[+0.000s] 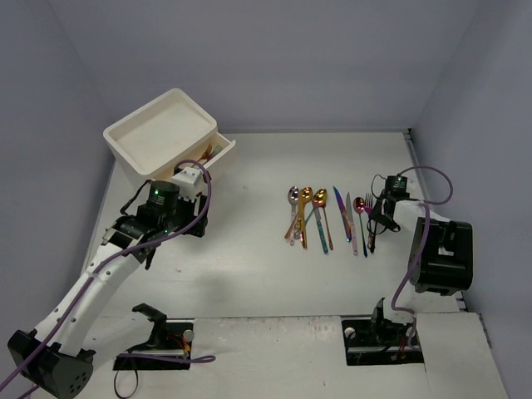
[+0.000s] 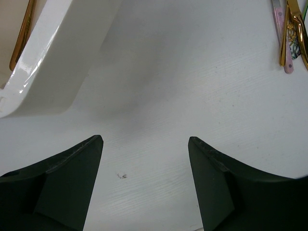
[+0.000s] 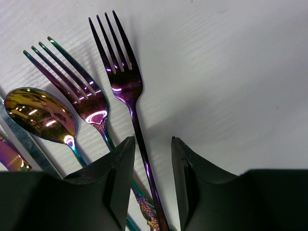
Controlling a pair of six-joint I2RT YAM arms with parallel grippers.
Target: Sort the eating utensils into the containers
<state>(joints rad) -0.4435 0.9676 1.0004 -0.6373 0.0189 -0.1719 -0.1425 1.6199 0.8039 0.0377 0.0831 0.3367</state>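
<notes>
At the far left, the white cabinet (image 1: 133,162) stood with its open drawer (image 1: 223,148) pulled out towards the middle of the table (image 1: 249,274). A gold utensil (image 2: 21,36) lay inside that drawer, its long axis running along the drawer wall.

Just beside the drawer's front, the left gripper (image 2: 145,139) hung over bare table with its fingers wide apart and nothing between them. The drawer sat to its upper left in the wrist view, and the handle ends of a few gold and pink pieces showed at the upper right, well apart from the fingers.

Further right, the row of utensils (image 1: 328,218) lay flat and side by side. Their long axes ran near to far, with bowls and tines at the far end.

At the row's right end, the right gripper (image 3: 153,142) stood low over the purple fork (image 3: 118,72). Its fingers were narrowly parted, one on each side of the handle, and had not closed on it. The tines pointed away from the gripper. A rainbow fork (image 3: 89,103) and a spoon (image 3: 41,115) lay just left of it, also pointing away.
</notes>
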